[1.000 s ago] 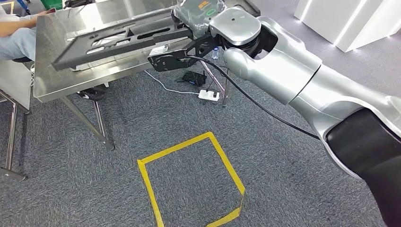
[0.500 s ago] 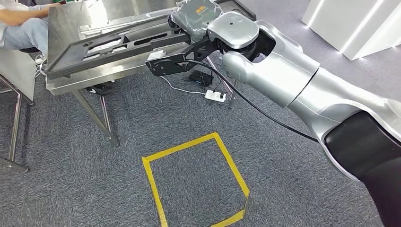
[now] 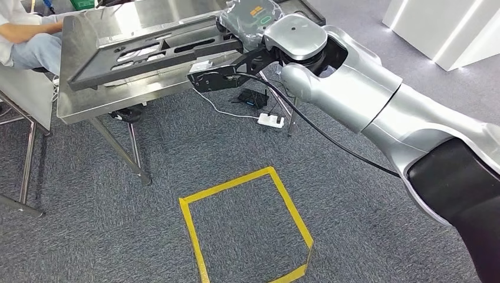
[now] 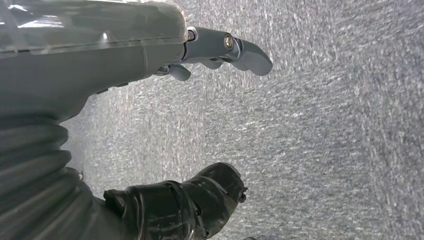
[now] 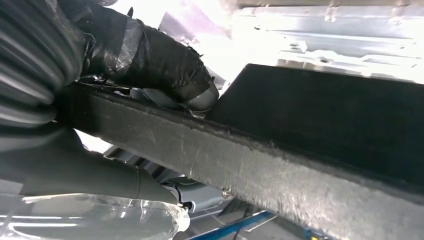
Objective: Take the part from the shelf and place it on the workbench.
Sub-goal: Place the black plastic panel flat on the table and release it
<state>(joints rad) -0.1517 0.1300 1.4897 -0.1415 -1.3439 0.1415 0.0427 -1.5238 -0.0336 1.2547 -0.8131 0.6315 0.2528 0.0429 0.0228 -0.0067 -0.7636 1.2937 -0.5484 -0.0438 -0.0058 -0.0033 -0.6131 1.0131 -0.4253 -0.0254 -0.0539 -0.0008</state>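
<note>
1. While our left hand hangs over grey carpet, its thumb and fingers are spread apart with nothing between them.
2. Just ahead of us on the floor, we see a square of yellow tape on the carpet.
3. Up from the lower right comes our silver right arm, a black cable running along it toward the wrist.
4. At its end, our right hand, wrapped in clear plastic, grips the part at its near end; the wrist view shows the thumb beneath the part's dark bar, with the other fingers in view on its upper side.
5. That part, a long black slotted frame, stretches leftward from the hand and sits over the steel workbench; we cannot tell whether it touches the surface or is held just above it.
6. Under the bench, a white power strip lies on the carpet.
7. Farthest off, at the upper left, a person sits beside the bench.
</note>
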